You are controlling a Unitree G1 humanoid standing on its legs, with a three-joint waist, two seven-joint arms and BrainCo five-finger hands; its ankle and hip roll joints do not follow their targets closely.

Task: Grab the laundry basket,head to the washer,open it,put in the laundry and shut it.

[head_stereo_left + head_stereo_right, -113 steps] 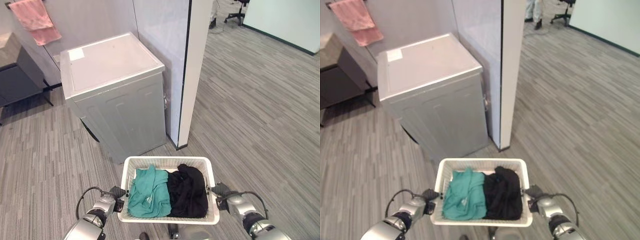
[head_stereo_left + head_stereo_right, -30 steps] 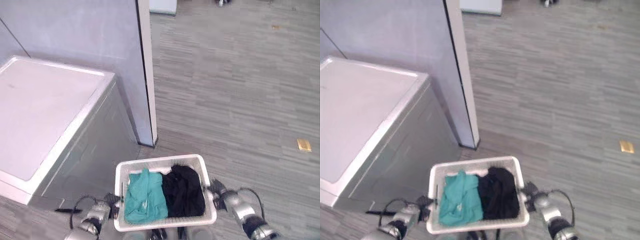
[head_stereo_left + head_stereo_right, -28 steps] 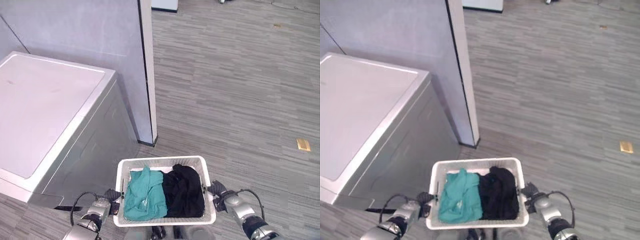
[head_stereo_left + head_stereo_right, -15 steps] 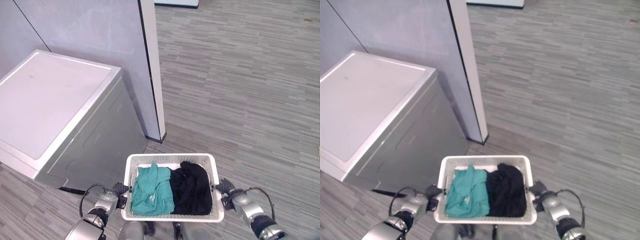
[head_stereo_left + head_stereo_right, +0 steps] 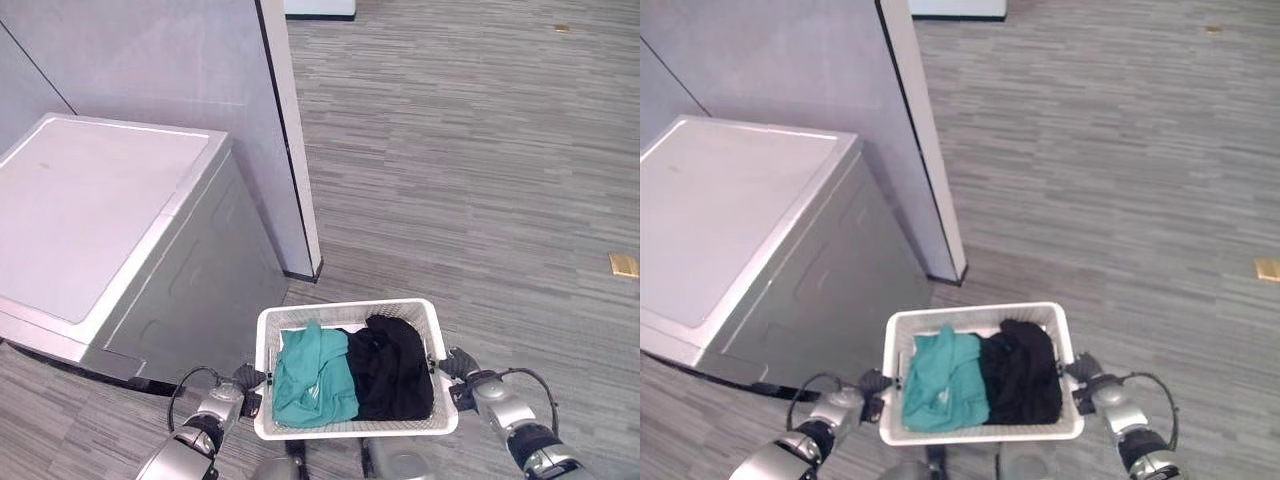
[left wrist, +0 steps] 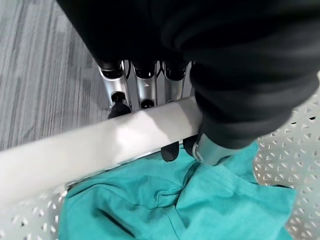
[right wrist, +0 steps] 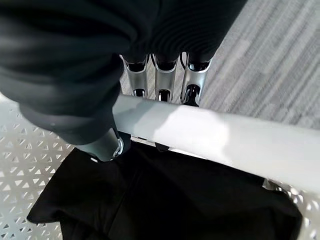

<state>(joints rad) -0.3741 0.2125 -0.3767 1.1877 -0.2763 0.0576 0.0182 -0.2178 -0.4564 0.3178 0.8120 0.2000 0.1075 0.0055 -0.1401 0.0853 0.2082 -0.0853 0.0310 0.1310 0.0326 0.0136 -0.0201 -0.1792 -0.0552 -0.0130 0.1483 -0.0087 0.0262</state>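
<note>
Left hand and right hand curled round perforated white basket rims

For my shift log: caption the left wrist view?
Left hand gripping the white laundry basket rim, teal garment inside.

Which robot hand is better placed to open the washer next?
Probably the left robot hand: the washer stands on that side. Both it and the right robot hand grip the laundry basket, so set that down first.

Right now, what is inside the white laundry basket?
The white perforated plastic laundry basket holds a teal garment beside a black garment. Anything beneath them is covered.
</note>
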